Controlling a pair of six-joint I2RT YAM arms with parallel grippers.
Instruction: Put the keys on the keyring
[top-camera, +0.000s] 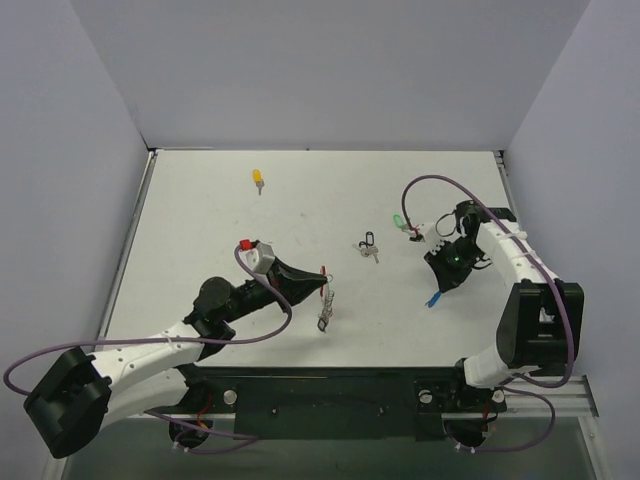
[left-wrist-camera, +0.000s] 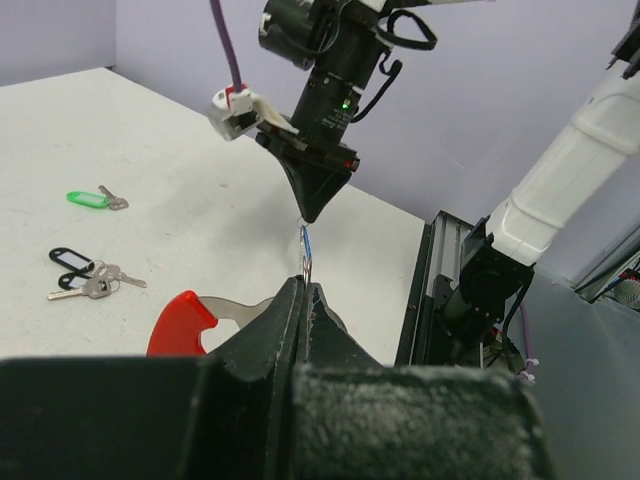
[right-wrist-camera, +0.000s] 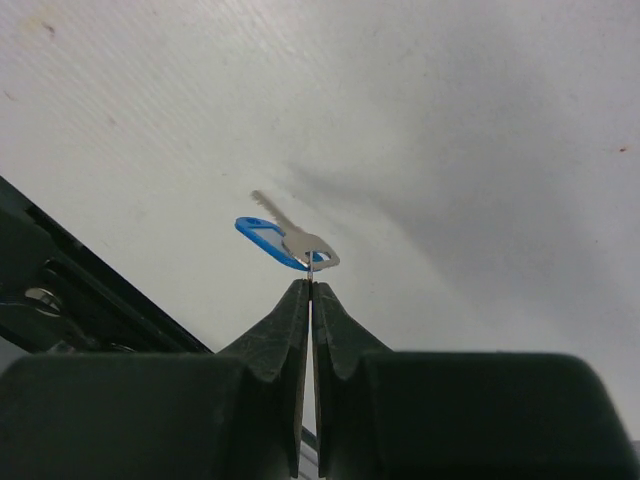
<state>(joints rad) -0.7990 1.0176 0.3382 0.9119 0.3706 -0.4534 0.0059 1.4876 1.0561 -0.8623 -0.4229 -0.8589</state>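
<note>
My left gripper is shut on the keyring, held above the table. Its red arc and silver loop stick out left of my closed fingertips. My right gripper is shut on the small ring of the blue key. The key's silver blade and blue tag hang just past the tips, above the table. The blue key also shows in the top view and in the left wrist view, under the right gripper. The two grippers are well apart.
A green-tagged key lies near the right arm. A black-tagged key with silver keys lies mid-table, and a yellow-headed key lies far back left. White walls enclose the table. A black rail runs along the near edge.
</note>
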